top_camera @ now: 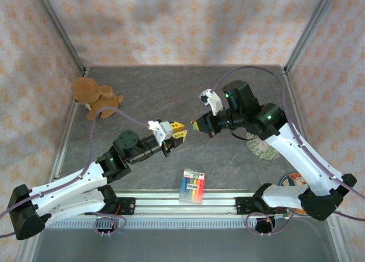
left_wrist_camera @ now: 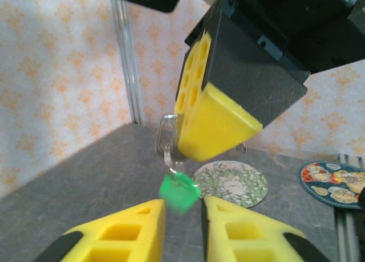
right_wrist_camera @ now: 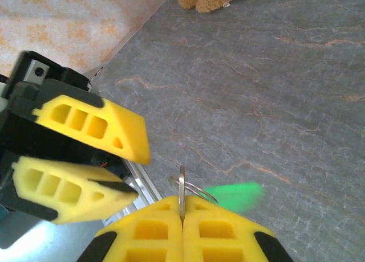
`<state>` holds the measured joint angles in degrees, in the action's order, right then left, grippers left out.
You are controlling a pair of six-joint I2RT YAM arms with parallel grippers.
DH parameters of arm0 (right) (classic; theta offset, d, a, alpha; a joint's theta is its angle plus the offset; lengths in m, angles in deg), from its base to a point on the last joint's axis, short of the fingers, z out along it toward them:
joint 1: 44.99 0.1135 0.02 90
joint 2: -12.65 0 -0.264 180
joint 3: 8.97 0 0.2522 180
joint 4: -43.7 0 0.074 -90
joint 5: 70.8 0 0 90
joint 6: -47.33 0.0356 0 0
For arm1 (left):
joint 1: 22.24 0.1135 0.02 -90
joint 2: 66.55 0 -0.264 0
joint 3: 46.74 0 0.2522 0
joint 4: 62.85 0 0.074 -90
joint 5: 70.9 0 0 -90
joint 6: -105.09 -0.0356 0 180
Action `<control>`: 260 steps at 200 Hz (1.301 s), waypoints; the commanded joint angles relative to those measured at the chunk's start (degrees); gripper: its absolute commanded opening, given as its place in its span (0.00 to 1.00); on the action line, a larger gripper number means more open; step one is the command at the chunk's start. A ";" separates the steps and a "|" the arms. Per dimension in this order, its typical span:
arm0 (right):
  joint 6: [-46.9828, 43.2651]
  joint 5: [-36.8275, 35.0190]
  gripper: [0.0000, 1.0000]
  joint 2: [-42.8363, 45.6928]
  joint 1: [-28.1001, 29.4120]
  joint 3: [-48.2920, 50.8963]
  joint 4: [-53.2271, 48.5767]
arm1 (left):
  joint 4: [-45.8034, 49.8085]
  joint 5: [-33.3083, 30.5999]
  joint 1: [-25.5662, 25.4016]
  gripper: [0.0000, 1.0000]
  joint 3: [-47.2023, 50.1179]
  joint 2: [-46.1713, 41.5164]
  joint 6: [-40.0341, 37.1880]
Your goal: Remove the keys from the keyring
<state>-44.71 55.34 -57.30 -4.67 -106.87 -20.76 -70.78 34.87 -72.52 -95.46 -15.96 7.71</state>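
My right gripper (right_wrist_camera: 182, 209) is shut on the plain silvery key (right_wrist_camera: 182, 185), which stands edge-on between its yellow fingertips. A thin wire keyring (right_wrist_camera: 201, 190) loops through that key. The green-headed key (right_wrist_camera: 235, 196) hangs from the ring, blurred by motion. In the left wrist view the green key (left_wrist_camera: 179, 195) dangles just past my left gripper (left_wrist_camera: 184, 219), whose jaws stand apart with nothing held. Both grippers meet above mid-table, left (top_camera: 178, 131) and right (top_camera: 198, 125) tip to tip. The right gripper's finger (left_wrist_camera: 214, 125) looms above the ring.
A rainbow-striped pack (top_camera: 193, 186) lies near the front rail. A brown teddy bear (top_camera: 94, 97) sits at the back left. A floral coaster (top_camera: 263, 150) and a cartoon coaster (top_camera: 290, 180) lie on the right. Frame posts rise at the back corners.
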 commanded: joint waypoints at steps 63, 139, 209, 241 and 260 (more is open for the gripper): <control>-2.35 0.94 0.00 -0.36 -0.06 -2.37 -1.51 | -0.28 2.95 -0.61 0.40 -2.03 1.39 0.47; -2.44 2.61 0.00 -0.27 -0.04 -1.68 -1.17 | -2.07 4.13 -0.61 0.42 -4.67 4.36 0.04; -2.35 3.28 0.00 0.27 0.03 -1.31 -0.94 | -1.07 4.08 -0.61 0.25 -6.52 6.35 -0.47; -2.35 3.28 0.00 0.73 0.05 -1.21 -0.98 | -0.83 2.71 -0.61 0.12 -6.52 6.34 -0.84; -2.36 3.44 0.00 0.93 0.03 -1.08 -0.98 | -1.03 2.32 -0.57 0.07 -6.52 6.32 -0.80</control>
<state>-46.37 57.81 -57.87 -4.63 -107.39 -21.74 -70.78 38.12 -72.52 -99.90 -9.60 7.52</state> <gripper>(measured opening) 0.039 0.098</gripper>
